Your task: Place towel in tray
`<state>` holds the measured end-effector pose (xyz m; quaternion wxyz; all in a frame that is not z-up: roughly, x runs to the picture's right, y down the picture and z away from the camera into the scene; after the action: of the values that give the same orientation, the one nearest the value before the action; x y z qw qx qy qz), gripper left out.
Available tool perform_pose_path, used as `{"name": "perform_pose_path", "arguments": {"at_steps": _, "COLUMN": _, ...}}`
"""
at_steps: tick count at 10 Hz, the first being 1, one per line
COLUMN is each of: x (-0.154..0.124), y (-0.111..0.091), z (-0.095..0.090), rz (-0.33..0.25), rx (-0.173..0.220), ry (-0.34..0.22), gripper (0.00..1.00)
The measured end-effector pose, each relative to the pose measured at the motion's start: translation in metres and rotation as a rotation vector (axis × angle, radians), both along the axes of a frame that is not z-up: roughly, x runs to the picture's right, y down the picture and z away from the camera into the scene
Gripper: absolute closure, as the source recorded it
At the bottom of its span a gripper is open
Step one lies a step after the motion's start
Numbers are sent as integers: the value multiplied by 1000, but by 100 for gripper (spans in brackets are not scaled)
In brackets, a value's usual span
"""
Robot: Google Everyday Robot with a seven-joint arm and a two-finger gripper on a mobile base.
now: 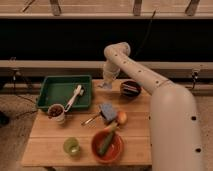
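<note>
Gripper [106,82] hangs just right of the tray [52,89], perhaps holding the towel [108,112]

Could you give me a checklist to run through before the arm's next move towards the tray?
1. Gripper position: hovers beside the green tray's right rim, ok.
2. Towel held: cannot tell; a pale bit at the gripper's tip may be it.
3. Tray floor free: mostly bare, ok.
4. White utensil lies across the tray's right front rim: not ok.
5. Blue sponge lies on the table, apart from the gripper: ok.
</note>
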<state>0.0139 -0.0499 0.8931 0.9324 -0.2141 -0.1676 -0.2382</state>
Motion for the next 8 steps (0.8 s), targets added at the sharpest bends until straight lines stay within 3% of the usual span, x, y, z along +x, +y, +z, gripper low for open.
{"name": "perform_pose_path", "arguments": {"at_steps": 4, "x": -49, "y": -22, "z": -26, "rz": -12, "rx": 47, "ry": -77, "gripper": 100}}
{"name": "perform_pose_path", "arguments": {"at_steps": 8, "x": -101, "y": -11, "z": -54, "rz": -43, "rx": 51, "ry": -177, "gripper": 100}}
